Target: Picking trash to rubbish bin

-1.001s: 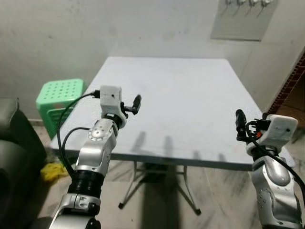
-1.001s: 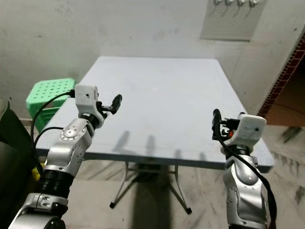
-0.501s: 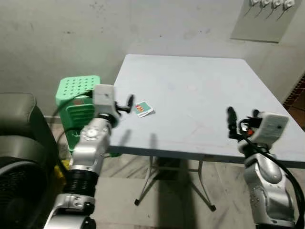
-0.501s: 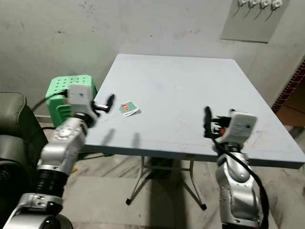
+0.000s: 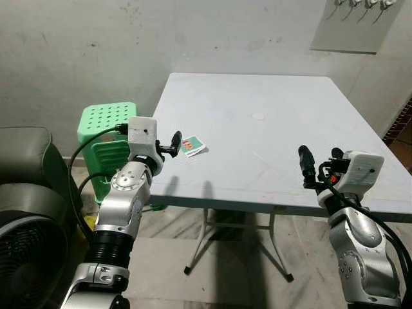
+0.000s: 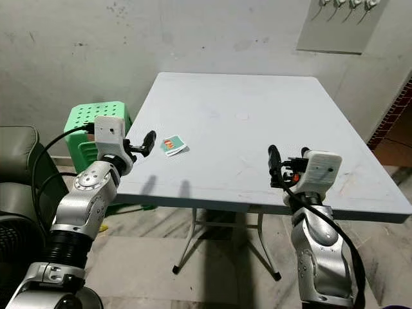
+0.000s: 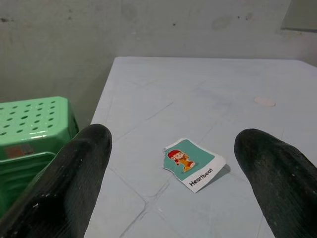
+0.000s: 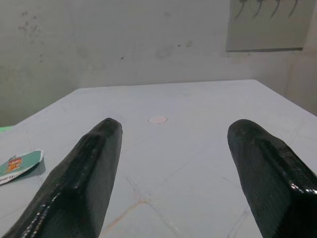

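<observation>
Left tool (image 7: 171, 168) gapes wide and empty on my feed, hovering at the worktop's (image 5: 270, 122) left edge, aimed at the wrapper (image 7: 194, 163). That wrapper lies flat just beyond the fingertips, its long axis slanting away toward the worktop's middle. My left wrist view reads "Heartbeat" on it. Right tool (image 8: 173, 163) also spreads wide, empty, above the near right edge. Beside the worktop stands a green stool (image 5: 106, 122).

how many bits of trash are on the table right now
1: a teal "Heartbeat" wrapper near the table's left edge, just ahead of the open left gripper. Nothing seems hidden.
</observation>
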Robot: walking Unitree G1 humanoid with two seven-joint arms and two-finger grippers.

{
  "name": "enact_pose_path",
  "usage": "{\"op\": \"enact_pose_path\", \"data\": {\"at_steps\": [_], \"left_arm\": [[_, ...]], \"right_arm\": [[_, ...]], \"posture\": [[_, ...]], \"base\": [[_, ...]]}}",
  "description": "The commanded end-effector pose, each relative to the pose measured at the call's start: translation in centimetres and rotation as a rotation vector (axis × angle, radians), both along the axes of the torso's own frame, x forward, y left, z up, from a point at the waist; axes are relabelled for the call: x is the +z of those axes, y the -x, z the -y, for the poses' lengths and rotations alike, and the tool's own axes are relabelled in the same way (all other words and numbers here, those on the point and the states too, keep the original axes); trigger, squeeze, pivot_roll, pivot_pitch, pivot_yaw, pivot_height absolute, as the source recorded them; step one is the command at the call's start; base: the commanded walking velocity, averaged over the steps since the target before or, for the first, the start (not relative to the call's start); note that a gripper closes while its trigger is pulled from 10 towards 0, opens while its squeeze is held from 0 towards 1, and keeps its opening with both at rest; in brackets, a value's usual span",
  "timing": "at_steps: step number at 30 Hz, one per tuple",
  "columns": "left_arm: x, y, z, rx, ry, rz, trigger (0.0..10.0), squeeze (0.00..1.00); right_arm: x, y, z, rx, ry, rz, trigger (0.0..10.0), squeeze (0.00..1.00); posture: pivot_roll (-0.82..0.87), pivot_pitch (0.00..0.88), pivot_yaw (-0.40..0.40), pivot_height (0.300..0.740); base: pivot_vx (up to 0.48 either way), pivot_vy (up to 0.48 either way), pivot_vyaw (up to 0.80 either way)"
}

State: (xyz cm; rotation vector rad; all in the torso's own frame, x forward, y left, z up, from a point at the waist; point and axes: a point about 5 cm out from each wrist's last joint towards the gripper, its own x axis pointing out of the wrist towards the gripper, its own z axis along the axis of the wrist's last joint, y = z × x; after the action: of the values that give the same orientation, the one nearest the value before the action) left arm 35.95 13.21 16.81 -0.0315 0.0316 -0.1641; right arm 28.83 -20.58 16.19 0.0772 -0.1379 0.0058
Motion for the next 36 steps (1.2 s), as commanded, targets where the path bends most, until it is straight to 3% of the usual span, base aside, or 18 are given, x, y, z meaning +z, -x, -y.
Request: {"op": "enact_pose_path", "data": {"at_steps": [1,4,9,16,20,24,36], "left_arm": [[0.0,0.2,-0.2,-0.007,-0.054,0.001,10.0,0.0],[-0.6,0.5,0.2,-0.057,-0.139,0.003,10.0,0.0],[-0.9,0.7,0.6,-0.107,-0.148,-0.002,10.0,0.0],[-1.0,1.0,0.5,-0.097,-0.112,-0.003,10.0,0.0],[-1.2,1.9,0.6,-0.105,-0.09,0.031,10.0,0.0],[-1.8,2.3,0.7,-0.124,-0.068,0.005,10.0,0.0],[-1.8,2.8,0.7,-0.14,-0.033,-0.003,10.0,0.0]], "right_arm": [[0.4,0.1,-0.1,0.024,0.007,0.008,10.0,0.0],[0.7,0.0,0.0,0.039,0.018,0.015,10.0,0.0],[1.1,-0.1,0.0,0.066,0.019,0.019,10.0,0.0],[0.5,0.2,-0.7,0.115,0.051,-0.002,10.0,0.0],[0.1,0.7,-1.4,0.162,0.058,-0.009,10.0,0.0],[0.2,0.7,-1.9,0.186,0.063,0.0,10.0,0.0],[0.2,1.0,-2.2,0.197,0.06,0.0,10.0,0.0]], "posture": [[-0.08,0.01,-0.017,0.74],[-0.08,0.018,-0.02,0.74],[-0.09,0.026,-0.019,0.74],[-0.09,0.03,-0.024,0.74],[-0.09,0.037,-0.029,0.74],[-0.08,0.044,-0.035,0.74],[-0.08,0.047,-0.036,0.74]], "base": [[0.0,0.0,0.0],[0.0,0.0,0.0],[0.0,0.0,0.0],[0.0,0.0,0.0],[0.0,0.0,0.0],[0.0,0.0,0.0],[0.082,0.0,0.0]]}}
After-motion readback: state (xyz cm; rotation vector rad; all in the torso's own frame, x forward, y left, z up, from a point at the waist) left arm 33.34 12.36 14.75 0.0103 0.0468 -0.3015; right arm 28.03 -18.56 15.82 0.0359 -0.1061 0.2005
